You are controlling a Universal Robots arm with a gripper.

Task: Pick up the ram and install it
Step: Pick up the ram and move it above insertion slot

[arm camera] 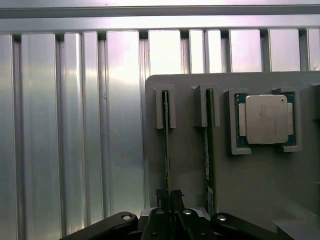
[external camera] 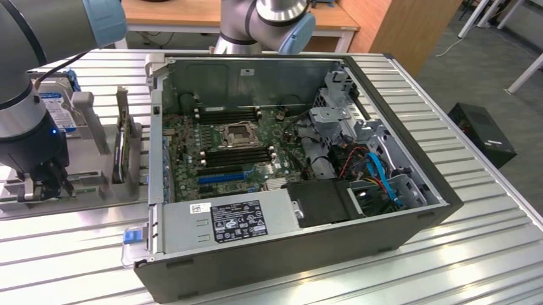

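Note:
The ram [arm camera: 166, 135] stands on edge in a narrow slot of the grey holder [arm camera: 190, 170], seen as a thin dark strip. My gripper [arm camera: 168, 199] is over the middle of it, its two fingers shut against the stick's two faces. In the exterior view the gripper [external camera: 53, 184] reaches down into the grey holder [external camera: 89, 190] on the table at the exterior view's left, beside the open computer case [external camera: 407, 216]. The black memory slots [external camera: 241, 155] lie on the motherboard inside the case, beside the processor socket [external camera: 238, 133].
A second green stick [arm camera: 209, 150] stands in the neighbouring slot, and a square silver processor [arm camera: 266, 119] sits in a pocket of the holder. A hard drive [external camera: 58, 108] and an upright card [external camera: 127, 143] stand in the holder. The table is ribbed metal [arm camera: 75, 125].

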